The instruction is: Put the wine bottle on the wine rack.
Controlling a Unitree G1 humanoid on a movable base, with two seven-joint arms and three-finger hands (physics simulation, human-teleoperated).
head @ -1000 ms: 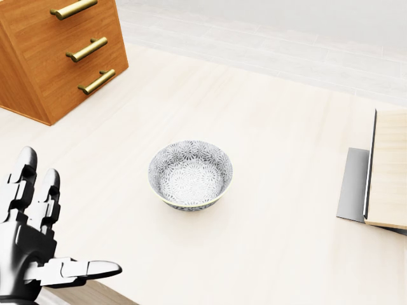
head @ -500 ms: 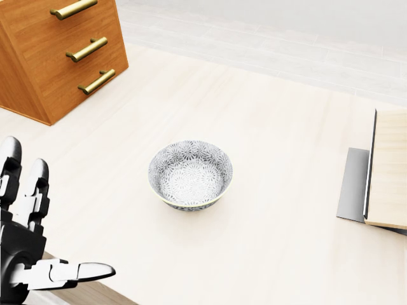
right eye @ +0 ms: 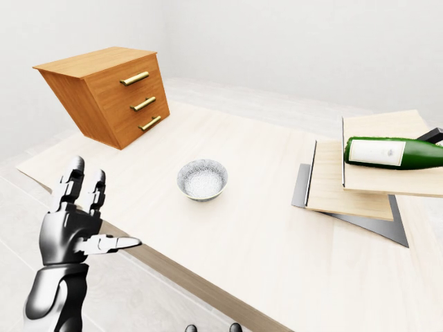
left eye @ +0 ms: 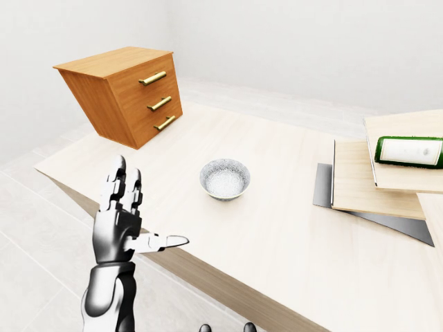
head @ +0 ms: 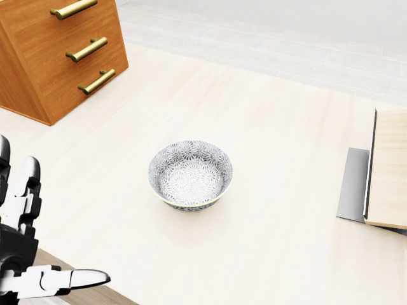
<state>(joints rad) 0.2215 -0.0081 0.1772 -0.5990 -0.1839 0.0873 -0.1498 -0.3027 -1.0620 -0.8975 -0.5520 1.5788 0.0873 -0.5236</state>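
Pale wood makes up the counter, which fills most of each view and carries everything else. At the left-eye view's upper left stands an orange-brown drawer chest with three brass handles. At the right edge sit stepped wooden boards over a grey metal base, which I take to be the wine rack. The green wine bottle, white label facing the camera, lies on its side on the upper board, so it looks to be resting on the rack already; whether it is properly seated I cannot tell. Near the counter's middle sits a small patterned bowl, well apart from the rack.

Risks, as I judge them: a reach from the left hand toward the bottle would cross over the bowl and could knock it; a nudge to the bottle lying on a tilted board could roll it off the edge.

The left hand is raised beside the counter's near-left edge, palm facing forward, fingers spread straight upward and thumb pointing right, holding nothing. The right hand shows only as a dark finger by the bottle's neck at the right edge; its state cannot be told.
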